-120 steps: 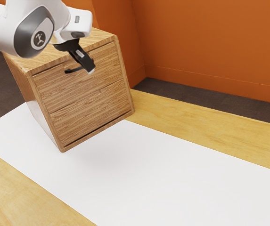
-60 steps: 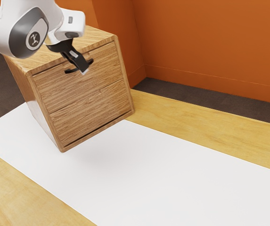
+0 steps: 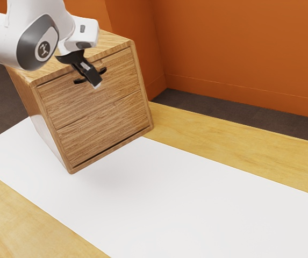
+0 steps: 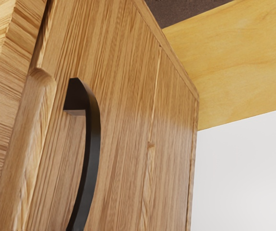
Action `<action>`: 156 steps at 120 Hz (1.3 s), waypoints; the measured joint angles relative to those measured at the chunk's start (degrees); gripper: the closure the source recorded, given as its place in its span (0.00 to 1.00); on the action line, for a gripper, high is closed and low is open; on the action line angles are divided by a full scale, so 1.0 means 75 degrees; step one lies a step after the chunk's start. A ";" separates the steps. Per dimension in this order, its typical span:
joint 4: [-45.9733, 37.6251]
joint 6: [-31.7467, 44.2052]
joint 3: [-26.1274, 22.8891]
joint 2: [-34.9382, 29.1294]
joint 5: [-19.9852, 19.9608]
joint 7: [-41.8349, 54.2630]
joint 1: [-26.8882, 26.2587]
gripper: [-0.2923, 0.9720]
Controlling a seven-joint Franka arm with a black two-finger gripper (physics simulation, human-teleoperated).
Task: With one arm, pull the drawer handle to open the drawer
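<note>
A tilted wooden cabinet with two drawers stands at the exterior view's upper left. The upper drawer carries a curved black handle and its front sits flush with the cabinet face. My black gripper comes down from the upper left and lies right over the middle of that handle, so only the handle's two ends show beside it. In the wrist view the handle arcs close in front of my hand, standing off the wood-grain drawer front.
The cabinet rests on a white mat laid over a wooden table. Orange walls and dark floor lie behind. Open mat stretches toward the exterior view's right and front.
My hand has shifted toward the exterior view's left and closer to the drawer front, ending over the handle's middle. The cabinet and drawer have not moved.
</note>
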 joint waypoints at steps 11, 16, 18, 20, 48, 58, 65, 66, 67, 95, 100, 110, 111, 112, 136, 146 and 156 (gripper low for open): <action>0.0001 0.0064 -0.0032 0.0039 -0.0017 0.0113 0.0057 0.23; -0.0001 0.0096 -0.0050 0.0121 -0.0026 0.0163 0.0045 0.23; -0.0002 0.0115 -0.0054 0.0163 -0.0030 0.0182 0.0035 0.23; -0.0001 0.0134 -0.0057 0.0197 -0.0034 0.0200 0.0024 0.23; 0.0005 0.0380 0.0001 0.0365 -0.0190 0.0413 0.0023 0.23; 0.0021 0.0430 0.0004 0.0480 -0.0211 0.0471 0.0019 0.23; 0.0024 0.0460 0.0009 0.0502 -0.0216 0.0508 0.0020 0.23; 0.0025 0.0463 0.0010 0.0503 -0.0217 0.0513 0.0021 0.23; 0.0025 0.0467 0.0011 0.0505 -0.0217 0.0517 0.0022 0.23; 0.0032 0.0527 0.0168 0.0589 -0.0277 0.0627 0.0043 0.23; 0.0033 0.0535 0.0169 0.0657 -0.0327 0.0641 0.0035 0.23; 0.0028 0.0549 0.0169 0.0754 -0.0456 0.0665 0.0031 0.22; 0.0027 0.0550 0.0168 0.0758 -0.0468 0.0667 0.0032 0.22; 0.0027 0.0551 0.0168 0.0761 -0.0482 0.0669 0.0033 0.22; 0.0000 0.0552 0.0013 0.0740 -0.0720 0.0705 0.0001 0.26; 0.0000 0.0505 -0.0317 0.0659 -0.0685 0.0705 0.0153 0.30; -0.0013 0.0351 -0.0940 0.0469 -0.0561 0.0705 0.0538 0.44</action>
